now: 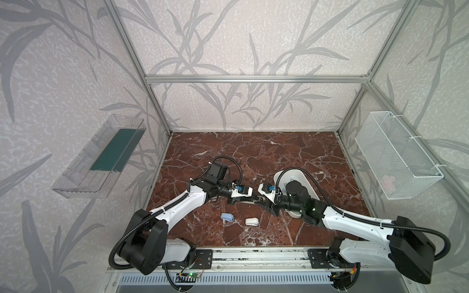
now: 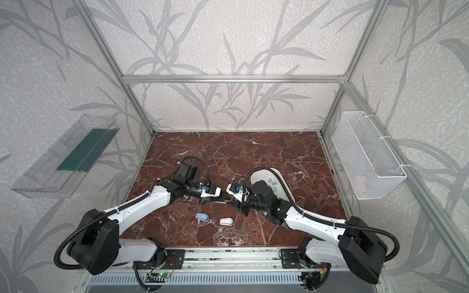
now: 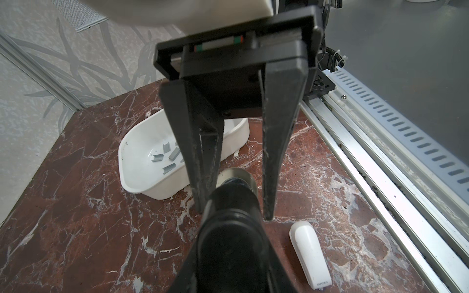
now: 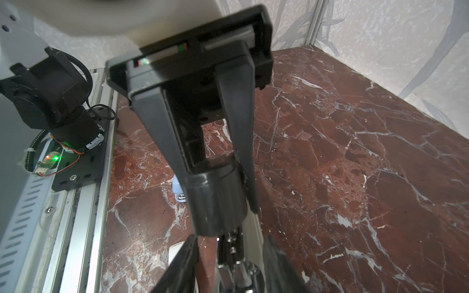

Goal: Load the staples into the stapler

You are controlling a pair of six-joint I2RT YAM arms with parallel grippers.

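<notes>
The black stapler (image 3: pixel 228 253) lies nine-to-three across the table, and the left claw (image 3: pixel 231 228) clamps it. The right claw (image 3: pixel 234 213), half-spread, straddles its three-o'clock end — grip unclear.

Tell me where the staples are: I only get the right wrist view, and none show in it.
Observer: Several staples lie loose in a white tray, seen from the left wrist.
Operator: Where does that tray sit?
Observer: In both top views the tray stands right of the middle of the table, partly hidden under the right arm.
Operator: Any other staplers about?
Observer: Two small ones lie apart near the table's front: a blue stapler, and a white stapler to its right.
</notes>
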